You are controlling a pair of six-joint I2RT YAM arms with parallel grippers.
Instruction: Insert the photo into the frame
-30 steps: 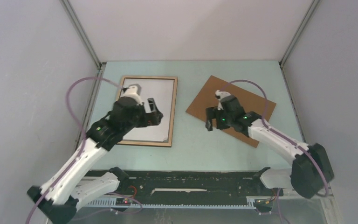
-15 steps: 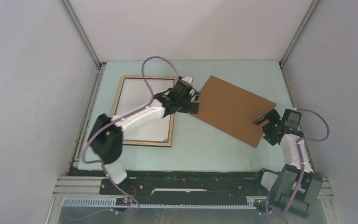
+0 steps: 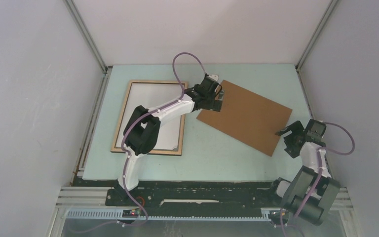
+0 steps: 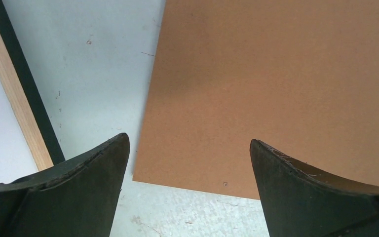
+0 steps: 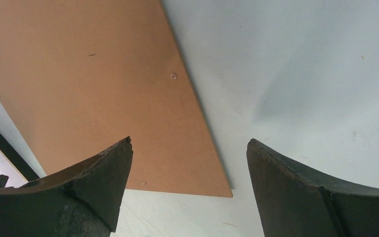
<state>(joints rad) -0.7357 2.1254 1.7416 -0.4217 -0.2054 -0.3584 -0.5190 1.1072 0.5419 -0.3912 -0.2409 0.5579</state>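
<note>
Your left gripper [image 4: 188, 143] hangs with its jaws wide apart and nothing between them, right over the near-left corner of the brown backing board [image 4: 276, 74]. One finger is above bare table [image 3: 227, 153], the other above the board. Your right gripper [image 5: 188, 142] is spread just as wide and also empty, hovering at the board's opposite corner beside the right wall.

Out to the left, close beside the board, the frame [image 3: 153, 82] lies flat with its tan wood rail showing. The photo [image 3: 148, 96] appears to sit inside it, white back up.

That print looks thin, light and bendy, and its glossy face probably marks easily. If you touch it, press gently on the white back near an edge and don't pinch the middle.

The frame looks light and rigid, so a rail is your best hold.

The board seems stiff, thin and flush to the table. Your way in is likely a corner or edge, tipped up a little first.
</note>
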